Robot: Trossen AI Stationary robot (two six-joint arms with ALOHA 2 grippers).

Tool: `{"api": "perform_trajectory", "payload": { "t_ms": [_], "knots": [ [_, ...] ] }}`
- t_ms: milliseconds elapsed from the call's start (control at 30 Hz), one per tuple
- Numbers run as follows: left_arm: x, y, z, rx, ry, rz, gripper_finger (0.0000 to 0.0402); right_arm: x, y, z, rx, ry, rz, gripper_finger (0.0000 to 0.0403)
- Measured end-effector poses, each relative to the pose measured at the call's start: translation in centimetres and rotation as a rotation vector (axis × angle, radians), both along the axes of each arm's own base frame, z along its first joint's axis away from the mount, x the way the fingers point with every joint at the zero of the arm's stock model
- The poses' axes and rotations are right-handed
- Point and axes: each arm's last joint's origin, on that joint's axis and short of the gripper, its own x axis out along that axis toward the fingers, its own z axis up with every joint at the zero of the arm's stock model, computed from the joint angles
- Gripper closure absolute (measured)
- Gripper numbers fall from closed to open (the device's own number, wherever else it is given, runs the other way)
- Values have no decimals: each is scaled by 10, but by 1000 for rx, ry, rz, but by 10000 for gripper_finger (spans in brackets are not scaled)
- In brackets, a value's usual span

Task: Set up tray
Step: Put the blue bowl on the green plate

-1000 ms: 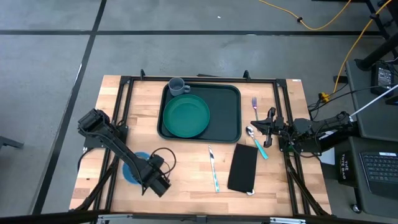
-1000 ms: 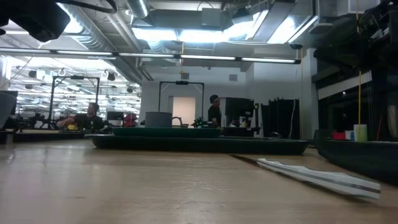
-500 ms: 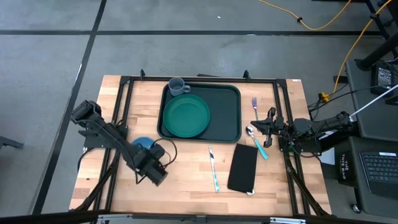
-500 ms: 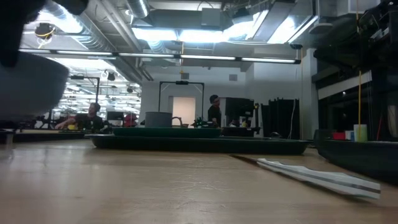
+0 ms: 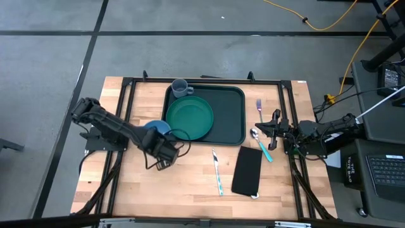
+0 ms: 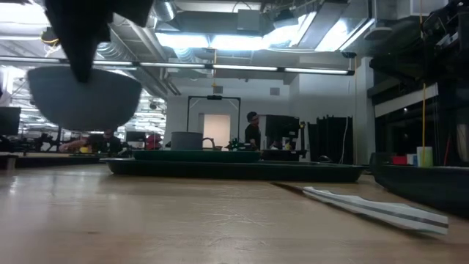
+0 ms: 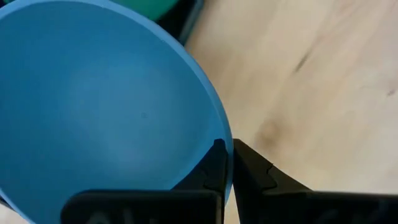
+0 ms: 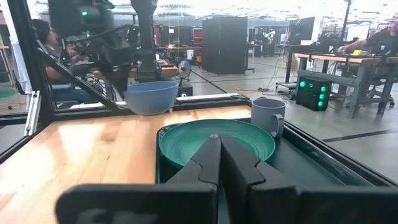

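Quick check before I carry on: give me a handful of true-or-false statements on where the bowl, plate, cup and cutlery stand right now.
1. The left claw grips the blue bowl by its rim. True.
2. The bowl rests on the wooden table. False: the low view shows it lifted clear of the surface.
3. The green plate lies in the tray. True.
4. The grey cup stands on the black napkin. False: it stands at the tray's far corner, beside the plate.
5. The right claw holds the fork. False: it is shut on nothing, and the fork lies on the table.
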Motion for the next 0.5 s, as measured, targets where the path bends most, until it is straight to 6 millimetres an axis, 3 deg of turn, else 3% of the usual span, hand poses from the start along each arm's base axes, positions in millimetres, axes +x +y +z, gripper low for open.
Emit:
{"api": "perform_trajectory", "payload": {
  "t_ms": [300,500],
  "knots": [
    [3,32,12,88,-19,-172,398,0,0,0,2,-1,0,393],
    [17,53,13,58,-73,-320,398,0,0,0,5,-2,1,393]
  ]
}}
